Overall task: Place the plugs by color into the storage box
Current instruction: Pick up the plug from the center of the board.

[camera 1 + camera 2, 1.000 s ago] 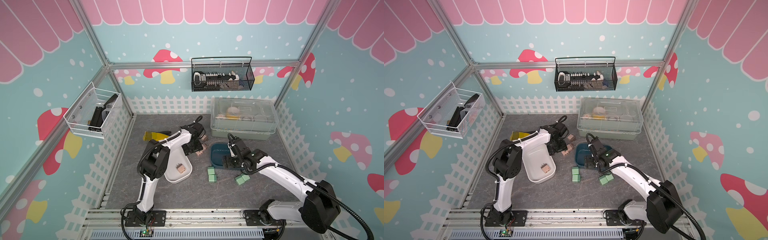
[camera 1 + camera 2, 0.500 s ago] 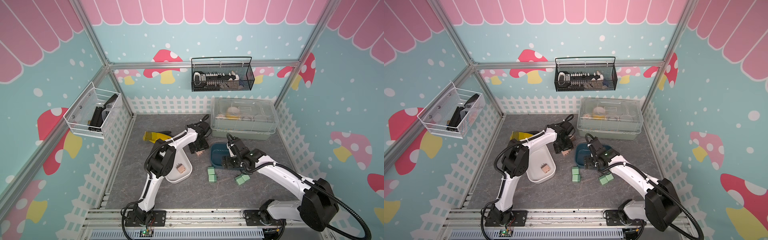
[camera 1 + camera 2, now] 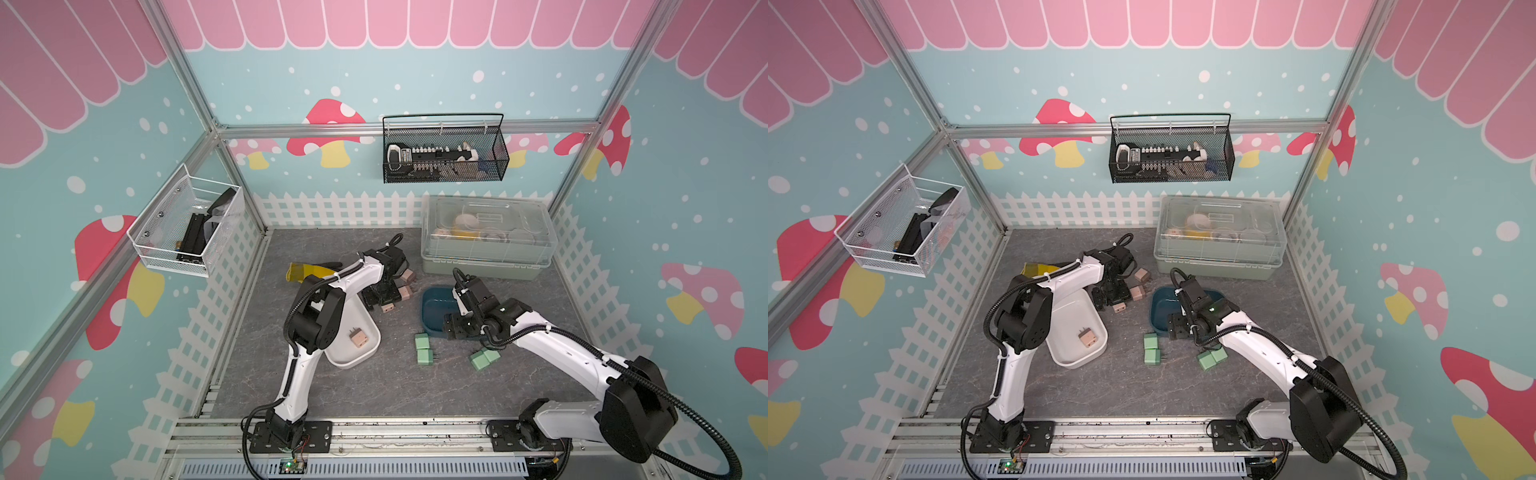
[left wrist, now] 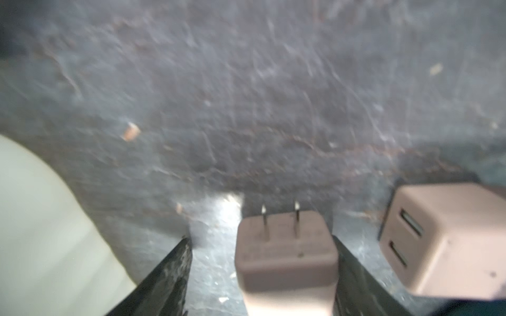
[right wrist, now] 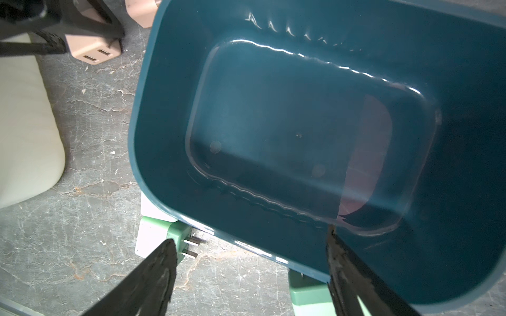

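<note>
left fingers [image 4: 169, 273] part open, straddling a pink plug [image 4: 284, 254] on the worktop [image 4: 246, 95], lower centre of the wrist frame; one finger looks against its side, clear gap on the other; not clamped.
risk: closing from one side shoves or twists the plug, so the grip lands on a corner; second pink plug [image 4: 443, 240] sits just beside the outer finger, lower right, and could get nudged or dragged on lift.
white tray [image 3: 353, 362], centre-left in a top view, holds one pink plug [image 3: 358, 337].
right fingers [image 5: 156, 273] wide open, empty, hanging over the near rim of the teal tray [image 5: 169, 136]; the tray is empty.
risk: going straight down hits the rim and tips or shifts the tray; one green plug [image 5: 179, 232] shows partly behind that rim, so finger clearance looks poor; cannot tell if it touches the tray.
green plugs [image 3: 423, 341] lie along the tray's lower edge in a top view, more at lower right [image 3: 484, 358]; none sorted yet.
</note>
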